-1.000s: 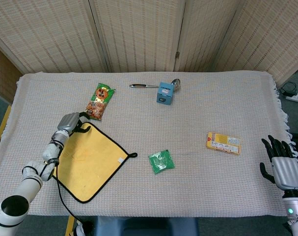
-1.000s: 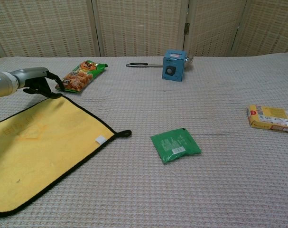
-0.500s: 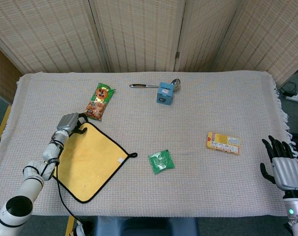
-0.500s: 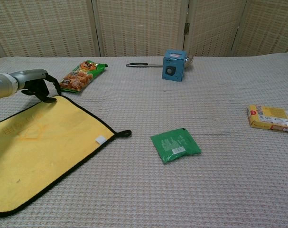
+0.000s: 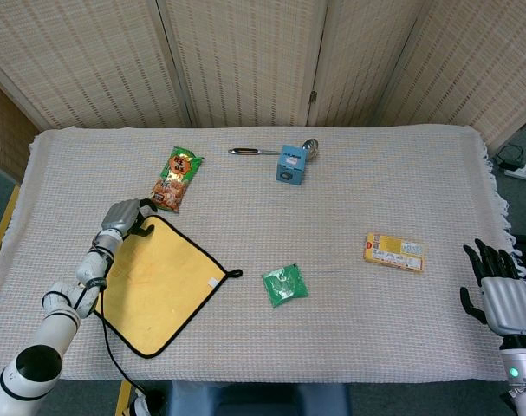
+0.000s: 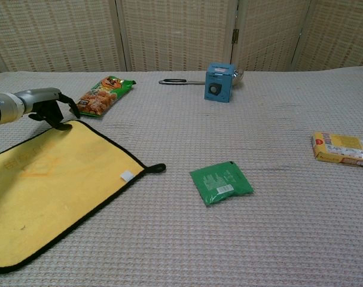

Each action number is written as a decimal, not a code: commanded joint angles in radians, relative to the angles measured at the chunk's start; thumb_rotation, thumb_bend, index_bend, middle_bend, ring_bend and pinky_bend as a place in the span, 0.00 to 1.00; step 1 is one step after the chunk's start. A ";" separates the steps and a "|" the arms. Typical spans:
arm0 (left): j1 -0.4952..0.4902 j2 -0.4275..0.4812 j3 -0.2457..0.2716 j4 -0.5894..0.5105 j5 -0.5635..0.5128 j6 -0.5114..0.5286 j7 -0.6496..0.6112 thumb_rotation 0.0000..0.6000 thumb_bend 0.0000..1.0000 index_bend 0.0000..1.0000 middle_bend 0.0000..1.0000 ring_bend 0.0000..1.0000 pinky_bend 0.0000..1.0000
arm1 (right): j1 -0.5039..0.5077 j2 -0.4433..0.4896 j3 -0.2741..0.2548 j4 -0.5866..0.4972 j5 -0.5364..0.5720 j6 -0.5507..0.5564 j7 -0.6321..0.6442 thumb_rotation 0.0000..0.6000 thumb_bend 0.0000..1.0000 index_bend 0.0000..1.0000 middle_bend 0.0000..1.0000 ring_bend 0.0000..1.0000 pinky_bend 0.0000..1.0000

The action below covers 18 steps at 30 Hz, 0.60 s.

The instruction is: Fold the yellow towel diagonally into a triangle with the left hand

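left hand (image 6: 46, 104) at yellow towel (image 6: 49, 179) corner — flat

Snack bag (image 5: 177, 178) behind towel (image 5: 155, 282); packet (image 5: 285, 284) right of towel.

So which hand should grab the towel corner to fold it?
The left hand. Its fingers are already at the far corner of the yellow towel, though a grip isn't clear. The right hand sits off the table's opposite edge, far from it.
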 commanded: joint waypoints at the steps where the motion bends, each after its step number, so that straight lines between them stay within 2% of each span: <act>1: 0.001 -0.004 0.003 0.008 0.002 -0.005 -0.007 1.00 0.43 0.41 1.00 1.00 1.00 | 0.000 -0.001 0.001 0.001 0.002 -0.001 -0.001 0.93 0.56 0.00 0.00 0.00 0.00; 14: 0.004 -0.012 0.006 0.024 0.007 0.012 -0.020 1.00 0.47 0.54 1.00 1.00 1.00 | 0.000 -0.001 0.000 0.001 0.002 0.000 -0.002 0.93 0.56 0.00 0.00 0.00 0.00; 18: 0.015 -0.005 0.009 0.016 0.011 0.045 -0.018 1.00 0.48 0.58 1.00 1.00 1.00 | 0.000 -0.001 -0.001 0.000 0.000 -0.002 -0.001 0.93 0.56 0.00 0.00 0.00 0.00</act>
